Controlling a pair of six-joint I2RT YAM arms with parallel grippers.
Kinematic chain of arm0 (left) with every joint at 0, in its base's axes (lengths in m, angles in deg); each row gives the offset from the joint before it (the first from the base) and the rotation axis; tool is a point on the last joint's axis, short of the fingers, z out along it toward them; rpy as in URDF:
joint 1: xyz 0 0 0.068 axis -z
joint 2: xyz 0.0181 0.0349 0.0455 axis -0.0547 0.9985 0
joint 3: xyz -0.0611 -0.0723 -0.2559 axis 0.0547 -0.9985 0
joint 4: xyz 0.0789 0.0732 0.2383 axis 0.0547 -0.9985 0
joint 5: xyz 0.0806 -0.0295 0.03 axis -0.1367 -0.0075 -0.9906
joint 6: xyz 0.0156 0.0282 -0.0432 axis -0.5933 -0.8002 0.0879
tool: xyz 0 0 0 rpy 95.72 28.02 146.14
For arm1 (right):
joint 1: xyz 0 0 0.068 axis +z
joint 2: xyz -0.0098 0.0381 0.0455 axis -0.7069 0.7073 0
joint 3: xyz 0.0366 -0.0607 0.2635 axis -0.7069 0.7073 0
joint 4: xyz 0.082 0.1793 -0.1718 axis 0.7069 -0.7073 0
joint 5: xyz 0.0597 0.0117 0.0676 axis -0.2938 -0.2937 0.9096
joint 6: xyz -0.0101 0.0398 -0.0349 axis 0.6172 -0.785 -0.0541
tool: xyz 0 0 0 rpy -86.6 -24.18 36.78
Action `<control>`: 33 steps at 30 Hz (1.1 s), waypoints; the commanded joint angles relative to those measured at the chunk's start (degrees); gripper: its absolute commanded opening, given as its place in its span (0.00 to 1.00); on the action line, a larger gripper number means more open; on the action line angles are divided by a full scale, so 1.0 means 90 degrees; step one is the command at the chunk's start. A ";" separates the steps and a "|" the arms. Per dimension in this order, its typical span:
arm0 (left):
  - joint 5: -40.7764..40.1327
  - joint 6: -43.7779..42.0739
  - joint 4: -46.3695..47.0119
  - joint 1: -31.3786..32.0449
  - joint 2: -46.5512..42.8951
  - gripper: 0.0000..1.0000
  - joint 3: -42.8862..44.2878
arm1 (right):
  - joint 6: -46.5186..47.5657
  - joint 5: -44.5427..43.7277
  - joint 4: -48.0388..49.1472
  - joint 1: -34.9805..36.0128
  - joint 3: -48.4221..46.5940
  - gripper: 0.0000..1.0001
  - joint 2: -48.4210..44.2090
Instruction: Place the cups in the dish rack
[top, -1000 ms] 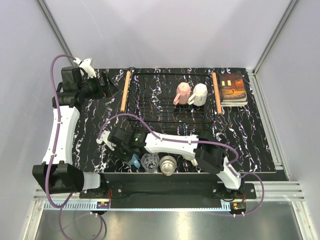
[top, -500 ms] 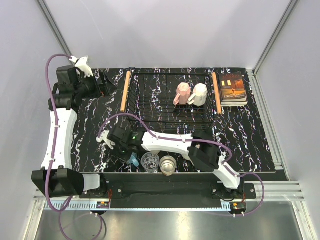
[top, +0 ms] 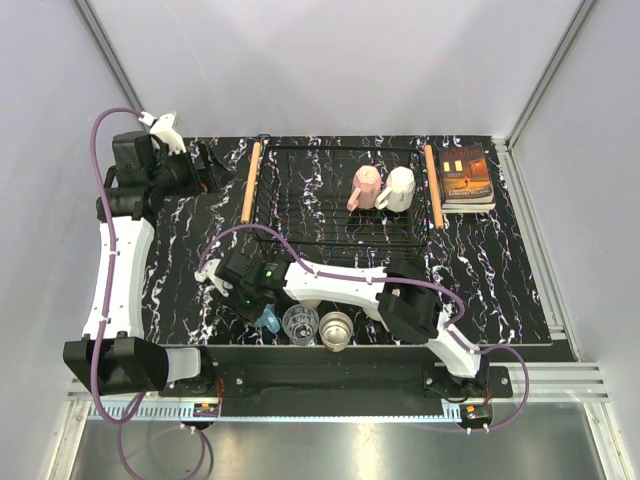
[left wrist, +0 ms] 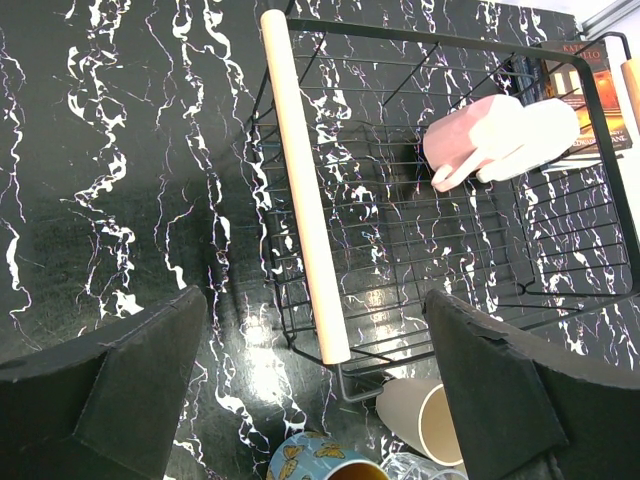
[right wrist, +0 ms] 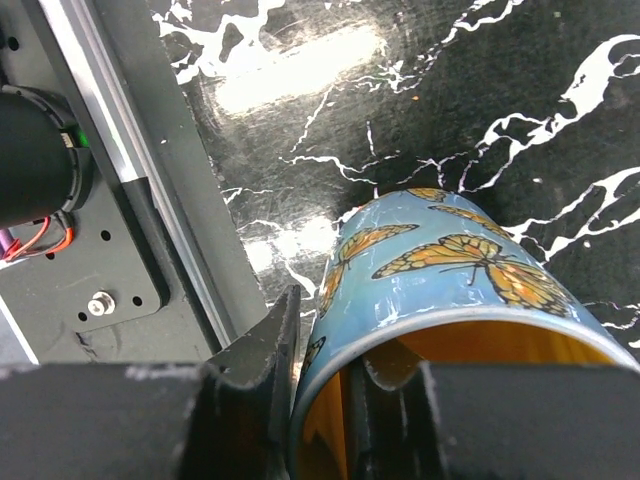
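**Blue mug gripped at near table edge**

Blue mug (right wrist: pixel 450 270) is clamped at its rim by right gripper (right wrist: pixel 320 400), one finger inside, one outside. Left gripper (left wrist: pixel 312 300) is seen spread wide, empty. Pink mug (left wrist: pixel 470 140) and white mug (left wrist: pixel 535 135) are lodged in dish rack (left wrist: pixel 430 35).

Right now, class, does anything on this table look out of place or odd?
Yes: a book lies on the table beside the rack, by its right handle; it is no dish. Nothing looks spilled or broken.
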 commanded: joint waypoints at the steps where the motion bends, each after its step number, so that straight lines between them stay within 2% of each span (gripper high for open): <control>1: 0.0217 0.0159 0.0242 -0.0043 -0.0200 0.95 0.0322 | 0.0083 -0.0243 0.0014 -0.0042 0.0023 0.00 -0.0621; 9: 0.0568 0.0861 0.0506 -0.0209 -0.0161 0.99 0.1063 | -0.0219 -0.0214 0.0258 -0.0159 -0.0026 0.00 -0.2742; 16: 0.0686 0.1252 0.0662 -0.0307 -0.0024 0.99 0.1582 | -0.0678 0.0069 0.1156 -0.0500 0.0734 0.00 -0.4588; 18: 0.0890 0.1534 0.0769 -0.0336 -0.0024 0.99 0.1602 | -0.0882 0.0137 0.1672 -0.0802 0.1086 0.00 -0.5259; 19: 0.1084 0.1691 0.0818 -0.0385 -0.0024 0.99 0.1582 | -0.1019 0.0195 0.1994 -0.0968 0.1677 0.00 -0.5553; 20: 0.1608 0.2079 0.1031 -0.0414 -0.0014 0.99 0.1553 | -0.1387 0.0293 0.2809 -0.1443 0.2060 0.00 -0.5856; 22: 0.2235 0.2569 0.1489 -0.0405 0.0054 0.99 0.1397 | -0.1926 0.0692 0.3730 -0.2012 0.3170 0.00 -0.6725; 23: 0.2848 0.3180 0.1715 -0.0405 0.0083 0.99 0.1290 | -0.2479 0.0829 0.4624 -0.2614 0.3487 0.00 -0.6970; 25: 0.3514 0.3770 0.2396 -0.0307 0.0181 0.96 0.0939 | -0.3155 0.1191 0.5323 -0.3144 0.4024 0.00 -0.7391; 26: 0.3634 0.4014 0.2478 -0.0220 0.0210 0.95 0.0880 | -0.3362 0.1337 0.5520 -0.3544 0.4124 0.00 -0.7431; 31: 0.3451 0.3763 0.2517 0.1010 0.0064 0.93 0.0352 | -0.4475 0.1895 0.6964 -0.4162 0.4505 0.00 -0.7295; 33: 0.3285 0.3763 0.2527 0.1409 0.0035 0.93 0.0186 | -0.4710 0.1983 0.7230 -0.4425 0.4476 0.00 -0.7119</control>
